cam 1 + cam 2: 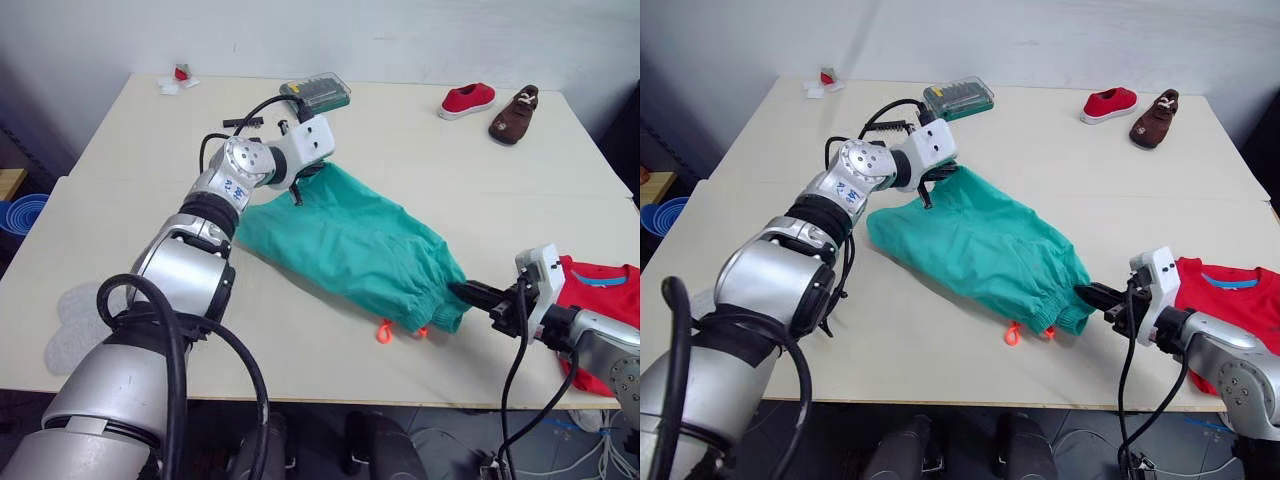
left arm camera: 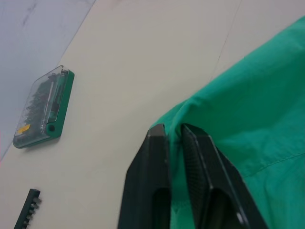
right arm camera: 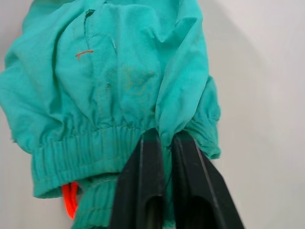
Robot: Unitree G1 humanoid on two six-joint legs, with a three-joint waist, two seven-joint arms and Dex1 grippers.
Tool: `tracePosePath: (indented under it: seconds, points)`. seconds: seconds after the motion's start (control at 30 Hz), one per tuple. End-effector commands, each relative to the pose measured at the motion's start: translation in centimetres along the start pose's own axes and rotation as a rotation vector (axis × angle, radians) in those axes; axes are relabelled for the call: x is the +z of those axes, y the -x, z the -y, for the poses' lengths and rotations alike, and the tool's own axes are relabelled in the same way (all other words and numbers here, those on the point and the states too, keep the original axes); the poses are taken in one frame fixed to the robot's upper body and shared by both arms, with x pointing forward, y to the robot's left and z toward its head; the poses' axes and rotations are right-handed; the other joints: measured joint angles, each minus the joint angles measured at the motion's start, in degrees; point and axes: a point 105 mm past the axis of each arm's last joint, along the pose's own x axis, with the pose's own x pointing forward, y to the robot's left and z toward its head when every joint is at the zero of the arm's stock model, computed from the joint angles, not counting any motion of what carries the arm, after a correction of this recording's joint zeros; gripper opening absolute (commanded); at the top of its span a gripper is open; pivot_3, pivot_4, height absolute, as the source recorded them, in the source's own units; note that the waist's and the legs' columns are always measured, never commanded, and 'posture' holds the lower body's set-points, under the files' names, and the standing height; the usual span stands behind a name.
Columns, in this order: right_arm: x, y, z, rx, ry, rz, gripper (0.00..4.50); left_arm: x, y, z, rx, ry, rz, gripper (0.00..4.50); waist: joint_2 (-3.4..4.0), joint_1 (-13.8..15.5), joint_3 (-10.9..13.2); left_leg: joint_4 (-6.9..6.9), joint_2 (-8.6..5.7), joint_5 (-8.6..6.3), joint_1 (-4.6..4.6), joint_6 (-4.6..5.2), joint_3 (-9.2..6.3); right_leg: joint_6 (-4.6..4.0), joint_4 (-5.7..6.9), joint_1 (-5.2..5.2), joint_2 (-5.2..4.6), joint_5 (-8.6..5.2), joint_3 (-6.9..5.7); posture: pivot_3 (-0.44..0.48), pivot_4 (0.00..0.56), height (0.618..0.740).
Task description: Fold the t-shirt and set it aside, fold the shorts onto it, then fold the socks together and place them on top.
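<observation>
The teal shorts [image 1: 360,245] are held up by both grippers over the middle of the table, elastic waistband toward the front, orange drawstring [image 1: 384,331] poking out. My left gripper [image 1: 298,192] is shut on the far leg hem of the shorts [image 2: 228,119]. At the waistband's right end, my right gripper [image 1: 462,292] pinches a fold of the shorts [image 3: 119,81]. The red t-shirt [image 1: 600,300] with a blue collar band lies folded at the front right, partly behind my right arm. A grey sock [image 1: 75,320] lies at the front left edge, partly hidden by my left arm.
A clear green bit case [image 1: 318,93] sits at the back centre. A red shoe [image 1: 468,100] and a brown shoe [image 1: 515,115] stand at the back right. Small red and white scraps [image 1: 178,80] lie at the back left corner. A blue bowl stack [image 1: 20,212] is off the table's left.
</observation>
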Motion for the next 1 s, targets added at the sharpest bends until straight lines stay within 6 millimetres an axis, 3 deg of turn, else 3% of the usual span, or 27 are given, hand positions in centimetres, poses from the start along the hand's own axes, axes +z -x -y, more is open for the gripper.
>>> tracePosePath:
  seconds: [0.03, 0.2, 0.3, 0.33, 0.5, 0.6, 0.73, 0.83, 0.9, 1.0]
  points:
    - [3.0, 1.5, -0.3, -0.033, 0.161, 0.055, 1.73, 1.5, 1.7, -2.6, 0.063, 0.063, 0.096, 1.82, 0.0, -0.01, 0.0, 0.0, 0.0, 0.0, 0.0, 0.0, 0.0, 0.0, 0.02, 0.0, 0.0, 0.0, 0.0, 0.0, 0.15, 0.74]
    - [4.5, 2.8, -0.2, -0.081, 0.261, 0.07, 3.42, 2.7, 3.8, -5.1, 0.119, 0.147, 0.211, 3.33, 0.0, -0.05, 0.0, 0.0, 0.02, 0.01, 0.0, -0.02, 0.01, 0.0, 0.06, -0.02, 0.02, 0.0, 0.01, 0.0, 0.15, 0.74]
    - [6.1, 2.7, -1.4, -0.068, 0.324, 0.116, 4.43, 4.4, 5.3, -4.9, -0.024, 0.286, 0.386, 4.27, 0.0, -0.04, 0.0, 0.0, 0.01, 0.02, 0.0, -0.03, 0.04, 0.0, 0.09, -0.02, 0.03, 0.0, 0.0, 0.0, 0.15, 0.74]
    - [6.6, 2.4, -2.1, -0.049, 0.343, 0.134, 4.5, 4.9, 5.8, -4.5, -0.092, 0.301, 0.433, 4.47, 0.0, -0.06, 0.0, 0.01, 0.02, 0.02, 0.01, -0.03, 0.04, 0.0, 0.1, -0.02, 0.05, 0.0, -0.03, 0.0, 0.15, 0.74]
    - [7.8, 0.0, -6.0, 0.059, 0.409, 0.19, 4.5, 4.5, 6.7, -1.5, -0.326, 0.251, 0.496, 4.47, 0.02, -0.33, -0.01, 0.03, 0.02, 0.04, 0.04, -0.07, 0.08, 0.0, 0.17, -0.02, 0.1, 0.0, -0.04, 0.0, 0.15, 0.74]
    - [7.1, -1.2, -8.3, 0.132, 0.492, 0.162, 3.9, 3.5, 7.6, 0.3, -0.447, 0.208, 0.503, 4.5, 0.05, -0.77, -0.02, 0.02, 0.02, 0.06, 0.05, -0.1, 0.07, 0.0, 0.22, -0.03, 0.1, 0.0, 0.07, 0.0, 0.15, 0.74]
    - [4.9, -1.6, -9.9, 0.182, 0.617, 0.056, 3.9, 0.7, 9.0, 2.1, -0.496, 0.057, 0.394, 4.5, 0.03, -1.28, -0.02, 0.02, 0.03, 0.06, 0.03, -0.11, 0.06, 0.0, 0.24, -0.05, 0.13, 0.0, 0.1, 0.0, 0.15, 0.74]
    - [2.4, -1.2, -10.7, 0.219, 0.733, -0.062, 4.48, -2.3, 10.8, 3.0, -0.515, -0.08, 0.272, 4.5, 0.04, -1.4, -0.02, 0.02, 0.03, 0.06, 0.03, -0.11, 0.08, 0.0, 0.24, -0.08, 0.09, 0.0, 0.14, 0.0, 0.15, 0.74]
    - [1.5, -0.9, -11.2, 0.25, 0.75, -0.096, 4.48, -3.5, 11.6, 3.2, -0.513, -0.132, 0.225, 4.5, 0.04, -1.4, -0.02, 0.02, 0.07, 0.05, 0.04, -0.14, 0.09, 0.0, 0.22, -0.07, 0.1, 0.0, 0.16, 0.0, 0.15, 0.74]
    - [0.8, -0.9, -10.7, 0.177, 0.827, -0.119, 4.48, -6.4, 13.2, 3.4, -0.493, -0.328, 0.103, 4.5, 0.04, -1.33, -0.02, 0.03, 0.07, 0.06, 0.07, -0.16, 0.08, -0.01, 0.24, -0.05, 0.07, -0.01, 0.16, 0.0, 0.15, 0.74]
